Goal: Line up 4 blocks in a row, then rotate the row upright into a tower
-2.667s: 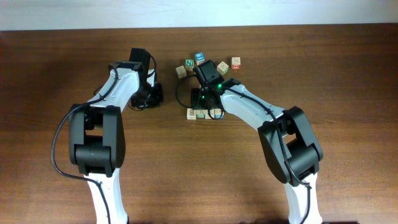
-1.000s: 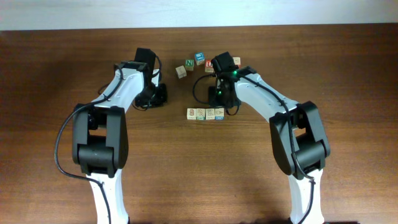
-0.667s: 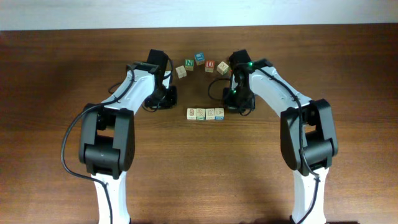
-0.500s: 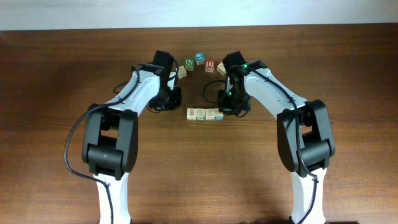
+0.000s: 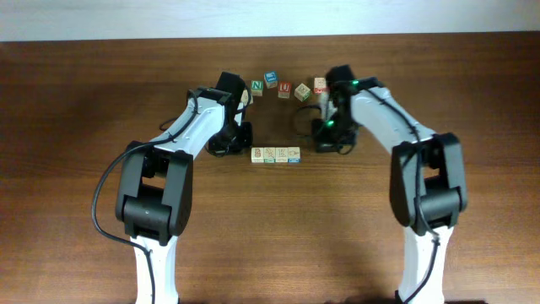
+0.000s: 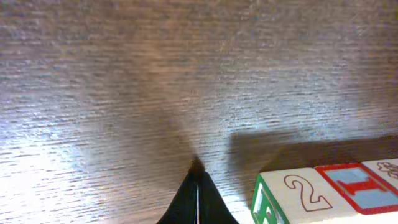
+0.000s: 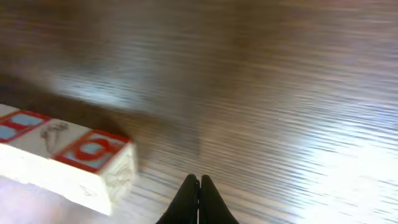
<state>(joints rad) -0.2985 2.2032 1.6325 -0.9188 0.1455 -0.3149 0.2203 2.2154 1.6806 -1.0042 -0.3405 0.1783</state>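
Observation:
A straight row of four alphabet blocks lies between my two grippers. Its left end is a pale "2" block beside a red-bordered blue block. Its right end is a red-bordered "O" block. My left gripper is shut and empty, tips down on the wood just left of the "2" block. My right gripper is shut and empty, on the table a short gap right of the "O" block. Neither touches the row.
Behind the row, loose cubes sit in an arc: a green N cube, a blue cube, a red U cube, a pale cube and a red-bordered cube. The wooden table spreads in front.
The left gripper has moved right, down to the row's left end. The right gripper has swung out to the right of the row. Both jaws have closed.

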